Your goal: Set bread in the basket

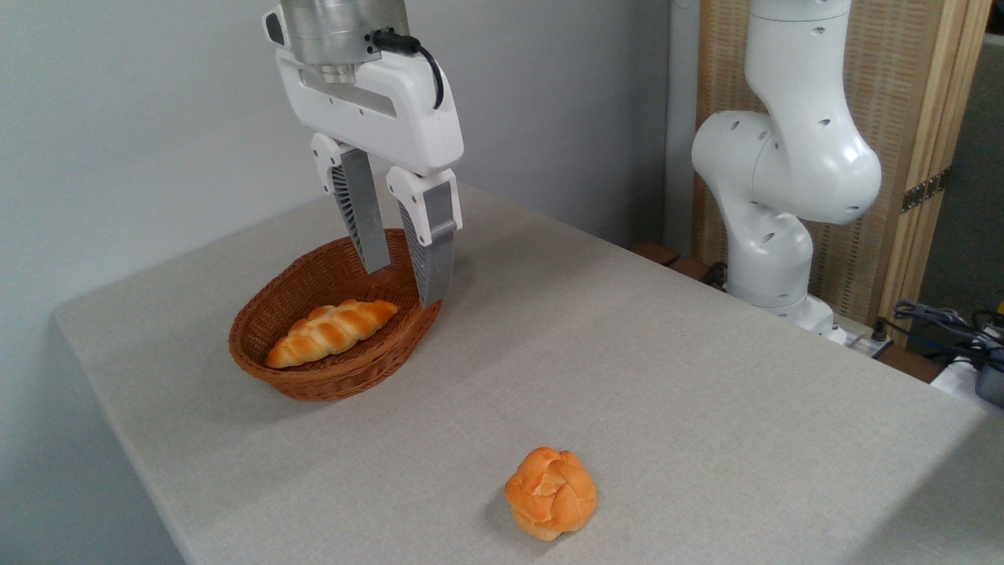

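- Grey cloth covers your table (706, 377), with a plain wall behind and the arm's white base off to the right.
- Your tool (405, 282) hangs above the far right rim of the basket (314, 384), jaws parted and holding nothing.
- A braided loaf (333, 329) lies inside the basket; that is not your target.
- Your bread (551, 493) sits alone near the front edge of the table, well apart from the basket and from the tool.
- The step in hand looks like the reach: carry the tool forward and to the right until it stands squarely over the bun, then come straight down.
- Keep the jaws wide enough to straddle the bun's round body, and centre them so both fingers meet it together.
- Close gently at its widest part; a rounded bun may squirt out if pinched too high.
- Lift well clear of the wicker rim before you travel, and release over the free floor beside the loaf.
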Tool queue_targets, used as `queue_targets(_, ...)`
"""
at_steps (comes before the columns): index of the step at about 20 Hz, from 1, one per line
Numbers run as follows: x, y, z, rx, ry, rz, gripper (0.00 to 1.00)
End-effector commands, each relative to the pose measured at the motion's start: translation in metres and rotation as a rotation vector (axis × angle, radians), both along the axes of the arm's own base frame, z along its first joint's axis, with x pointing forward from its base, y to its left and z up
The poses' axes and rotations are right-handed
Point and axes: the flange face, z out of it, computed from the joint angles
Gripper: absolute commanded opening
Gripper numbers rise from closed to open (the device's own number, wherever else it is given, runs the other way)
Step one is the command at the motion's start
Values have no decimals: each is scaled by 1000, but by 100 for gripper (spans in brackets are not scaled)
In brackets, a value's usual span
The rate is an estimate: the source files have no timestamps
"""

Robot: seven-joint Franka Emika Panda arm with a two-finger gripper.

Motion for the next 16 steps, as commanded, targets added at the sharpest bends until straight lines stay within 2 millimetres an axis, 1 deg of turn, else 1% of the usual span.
queue_targets(1, -5, 3, 4, -23, 13, 3, 100)
queue_targets(5, -5, 4, 4, -23, 15, 4, 100)
queue_targets(9, -10, 4, 4, -23, 16, 4, 100)
queue_targets(12, -16, 13, 0, -22, 21, 21, 100)
queue_targets(16, -20, 17, -3, -22, 22, 28, 100)
